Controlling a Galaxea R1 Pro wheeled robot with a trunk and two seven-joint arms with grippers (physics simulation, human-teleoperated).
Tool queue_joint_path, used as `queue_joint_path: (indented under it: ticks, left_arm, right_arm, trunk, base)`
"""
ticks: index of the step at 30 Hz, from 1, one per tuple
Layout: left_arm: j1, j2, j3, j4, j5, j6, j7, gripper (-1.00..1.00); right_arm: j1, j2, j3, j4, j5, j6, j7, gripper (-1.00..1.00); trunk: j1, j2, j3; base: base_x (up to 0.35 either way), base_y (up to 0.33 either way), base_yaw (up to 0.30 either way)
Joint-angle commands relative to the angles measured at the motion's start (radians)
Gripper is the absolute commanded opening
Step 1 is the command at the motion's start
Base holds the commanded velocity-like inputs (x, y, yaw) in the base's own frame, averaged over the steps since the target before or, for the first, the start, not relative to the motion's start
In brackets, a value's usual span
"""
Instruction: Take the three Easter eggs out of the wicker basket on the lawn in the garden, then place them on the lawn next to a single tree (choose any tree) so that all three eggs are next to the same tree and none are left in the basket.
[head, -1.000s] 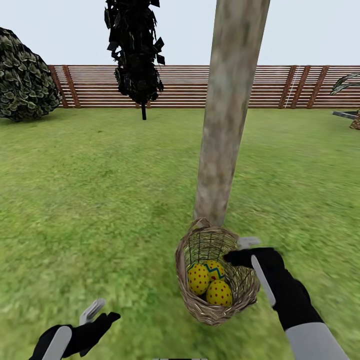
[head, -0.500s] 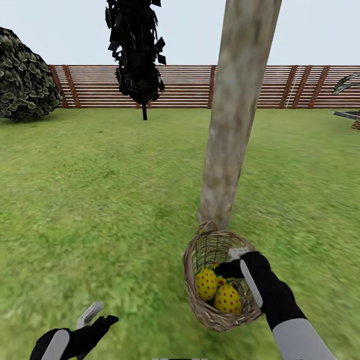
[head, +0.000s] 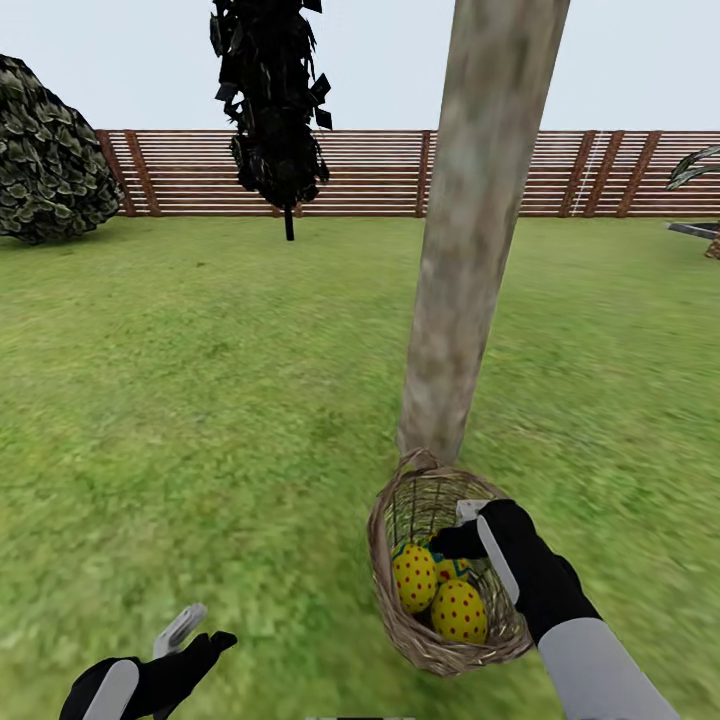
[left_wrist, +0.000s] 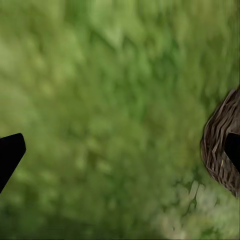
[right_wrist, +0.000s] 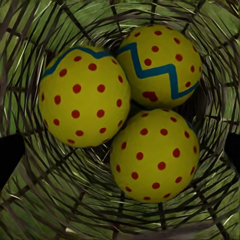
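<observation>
Three yellow eggs (right_wrist: 120, 110) with red dots, two showing a blue zigzag band and none bearing any writing, lie bunched together at the bottom of the wicker basket (head: 400, 625), which sits on the grass (head: 200, 400) right at the foot of the pale tree trunk (head: 470, 250). The right gripper (head: 462, 528) reaches over the basket's rim with its fingers spread above the eggs, partly hiding one of them in the head view. The left gripper (head: 195, 632) hangs open over bare grass to the left of the basket, its arm cut off at the frame edge.
</observation>
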Motion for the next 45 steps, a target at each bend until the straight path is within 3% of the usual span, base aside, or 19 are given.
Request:
queue_joint_path:
  ticks: [1, 6, 11, 17, 21, 34, 38, 45]
  left_arm:
    - [0.0, 0.0, 0.001, -0.001, 0.011, 0.004, 0.01, 1.0]
    - [-0.001, 0.001, 0.004, -0.006, 0.017, 0.015, 0.009, 1.0]
    - [-0.001, 0.01, 0.002, -0.018, 0.024, 0.027, 0.001, 1.0]
    - [-0.003, 0.013, 0.001, -0.026, 0.025, 0.028, -0.001, 1.0]
    - [-0.005, 0.015, 0.001, -0.027, 0.018, 0.027, -0.001, 1.0]
    - [-0.005, 0.014, 0.002, -0.026, 0.018, 0.019, -0.002, 1.0]
    - [-0.005, 0.015, 0.002, -0.023, 0.016, 0.022, -0.002, 1.0]
    - [-0.005, 0.015, 0.002, -0.025, 0.018, 0.024, -0.002, 1.0]
  right_arm:
    - [-0.003, 0.0, 0.001, 0.005, -0.005, 0.004, -0.003, 1.0]
    - [-0.02, 0.001, 0.002, 0.047, -0.005, 0.002, -0.002, 1.0]
    - [-0.087, 0.002, 0.003, 0.198, -0.008, -0.023, -0.001, 1.0]
    - [-0.128, 0.002, 0.004, 0.288, -0.009, -0.084, 0.002, 1.0]
    - [-0.133, 0.002, 0.004, 0.29, -0.01, -0.116, 0.007, 1.0]
    - [-0.135, 0.006, 0.011, 0.278, -0.01, -0.165, 0.081, 1.0]
    - [-0.135, 0.022, 0.012, 0.268, -0.008, -0.166, 0.088, 1.0]
    - [-0.134, 0.027, 0.011, 0.254, 0.001, -0.167, 0.082, 1.0]
  trunk:
    - [0.0, 0.0, -0.001]
    - [0.0, 0.0, -0.001]
    - [0.0, 0.0, -0.001]
    - [0.003, -0.002, -0.024]
    - [0.005, -0.003, -0.04]
    - [0.005, -0.003, -0.04]
    - [0.005, -0.003, -0.04]
    - [0.005, -0.003, -0.04]
  base:
    - [0.163, 0.0, 0.0]
    - [0.071, 0.0, 0.0]
    - [0.013, 0.0, 0.0]
    - [0.002, 0.0, 0.0]
    - [0.0, 0.0, 0.0]
    - [0.0, 0.0, 0.0]
    - [0.0, 0.0, 0.0]
    - [0.0, 0.0, 0.059]
